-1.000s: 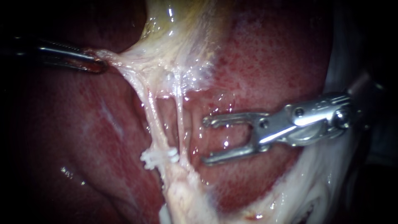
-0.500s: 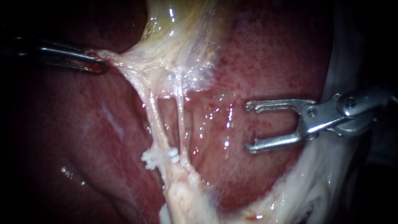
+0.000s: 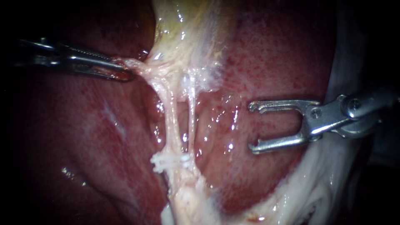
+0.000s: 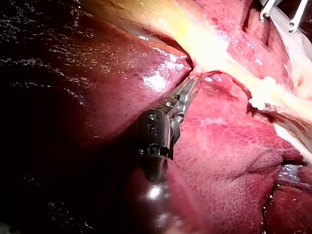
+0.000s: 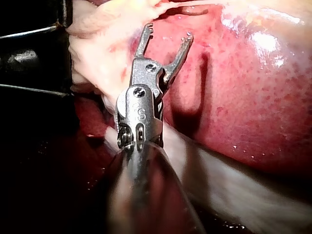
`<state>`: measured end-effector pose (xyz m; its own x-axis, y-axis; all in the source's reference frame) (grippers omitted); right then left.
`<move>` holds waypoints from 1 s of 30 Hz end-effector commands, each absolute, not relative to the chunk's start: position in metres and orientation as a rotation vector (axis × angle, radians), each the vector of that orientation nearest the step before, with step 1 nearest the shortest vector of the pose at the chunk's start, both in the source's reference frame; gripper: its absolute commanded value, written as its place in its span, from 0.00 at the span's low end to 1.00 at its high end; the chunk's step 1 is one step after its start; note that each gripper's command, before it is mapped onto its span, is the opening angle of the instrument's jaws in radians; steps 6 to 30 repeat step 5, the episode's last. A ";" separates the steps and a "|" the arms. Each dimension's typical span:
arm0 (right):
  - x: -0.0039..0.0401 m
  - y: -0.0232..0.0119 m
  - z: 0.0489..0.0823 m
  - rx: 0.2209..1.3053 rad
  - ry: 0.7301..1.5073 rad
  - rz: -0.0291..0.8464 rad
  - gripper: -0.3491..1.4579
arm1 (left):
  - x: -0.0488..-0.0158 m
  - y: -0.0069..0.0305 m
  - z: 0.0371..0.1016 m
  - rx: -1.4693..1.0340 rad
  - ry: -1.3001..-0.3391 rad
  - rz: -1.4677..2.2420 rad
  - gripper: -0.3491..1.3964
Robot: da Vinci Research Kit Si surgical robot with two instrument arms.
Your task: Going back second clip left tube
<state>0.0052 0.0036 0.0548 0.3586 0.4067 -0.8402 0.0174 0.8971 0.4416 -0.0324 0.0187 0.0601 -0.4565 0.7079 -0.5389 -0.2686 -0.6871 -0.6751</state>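
Note:
Two pale tubes run down from the yellowish gallbladder [image 3: 187, 29]: the left tube [image 3: 171, 121] and the right tube [image 3: 192, 125]. A white clip [image 3: 168, 161] sits across the left tube's lower end, and it also shows in the left wrist view [image 4: 257, 101]. My left instrument [image 3: 123, 71] is shut on pale tissue at the gallbladder's neck and holds it out leftward [image 4: 189, 88]. My right instrument [image 3: 251, 127] hovers over the liver well right of both tubes. Its jaws are open and empty [image 5: 168, 31].
Red liver [image 3: 275, 54] fills the background on both sides of the tubes. A band of white fatty tissue [image 3: 316, 183] curves along the lower right, under the right instrument's shaft. My right instrument's jaws [image 4: 279, 10] show far beyond the clip in the left wrist view.
My right instrument has drawn back to the right, away from the tubes, its jaws still open. My left instrument has moved right with its tissue, so the tubes now stand more upright.

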 end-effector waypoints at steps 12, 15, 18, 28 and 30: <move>0.0053 0.0036 0.0546 0.416 1.187 0.257 0.47 | -0.0323 0.0187 0.0600 -1.133 -0.686 2.161 0.00; 0.0053 0.0036 0.0546 0.416 1.187 0.257 0.47 | -0.0323 0.0187 0.0600 -1.133 -0.686 2.161 0.00; 0.0053 0.0036 0.0546 0.416 1.187 0.257 0.47 | -0.0323 0.0187 0.0600 -1.133 -0.686 2.161 0.00; 0.0053 0.0036 0.0546 0.416 1.187 0.257 0.47 | -0.0323 0.0187 0.0600 -1.133 -0.686 2.161 0.00; 0.0053 0.0036 0.0546 0.416 1.187 0.257 0.47 | -0.0323 0.0187 0.0600 -1.133 -0.686 2.161 0.00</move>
